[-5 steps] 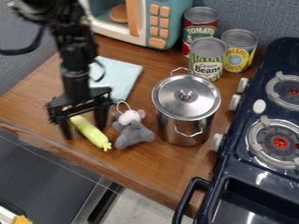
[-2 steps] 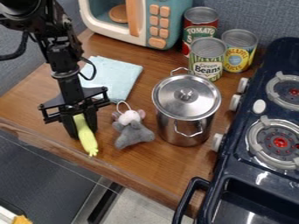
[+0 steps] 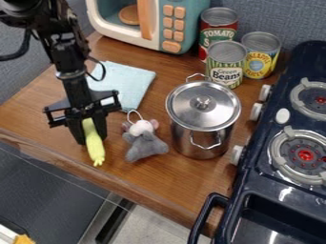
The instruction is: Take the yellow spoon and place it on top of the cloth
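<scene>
Hand (image 3: 93, 138) narrow, fingers closed on spoon (image 3: 94, 145). Spoon points down at slant near front edge of tabletop (image 3: 172, 178), off cloth (image 3: 125, 85). Toy mouse (image 3: 145, 144) near spoon, between it and lidded pot (image 3: 202, 119).

Looks like some kind of play-kitchen setup, tbh: a toy microwave (image 3: 141, 24), food cans (image 3: 225, 64) and a lidded pot (image 3: 202, 119) are set out on a wooden counter (image 3: 153, 186), with a stove (image 3: 286, 190) placed right alongside.
</scene>
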Action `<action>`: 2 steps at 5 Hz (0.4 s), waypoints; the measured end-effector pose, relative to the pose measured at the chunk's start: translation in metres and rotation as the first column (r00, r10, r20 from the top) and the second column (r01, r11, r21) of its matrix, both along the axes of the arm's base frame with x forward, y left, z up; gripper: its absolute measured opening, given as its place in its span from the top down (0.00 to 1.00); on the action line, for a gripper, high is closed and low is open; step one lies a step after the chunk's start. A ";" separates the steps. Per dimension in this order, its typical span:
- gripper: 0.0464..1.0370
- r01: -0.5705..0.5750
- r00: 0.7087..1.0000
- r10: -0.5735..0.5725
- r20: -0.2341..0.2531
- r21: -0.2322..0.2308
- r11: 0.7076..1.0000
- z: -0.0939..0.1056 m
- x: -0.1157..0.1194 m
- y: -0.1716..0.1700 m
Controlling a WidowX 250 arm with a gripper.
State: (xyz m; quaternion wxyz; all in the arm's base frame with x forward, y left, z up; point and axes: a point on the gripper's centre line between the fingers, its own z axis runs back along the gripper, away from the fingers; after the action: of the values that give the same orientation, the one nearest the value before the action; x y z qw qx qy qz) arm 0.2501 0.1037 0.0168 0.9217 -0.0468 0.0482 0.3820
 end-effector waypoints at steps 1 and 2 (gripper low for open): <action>0.66 0.072 0.997 -0.071 0.025 -0.013 0.997 0.017 0.012 0.011; 0.66 0.161 0.987 -0.160 0.023 -0.019 0.987 0.033 0.026 0.025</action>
State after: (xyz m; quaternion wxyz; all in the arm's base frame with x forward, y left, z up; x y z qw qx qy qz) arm 0.2758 0.1282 0.0496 0.9495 -0.0563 0.0456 0.3054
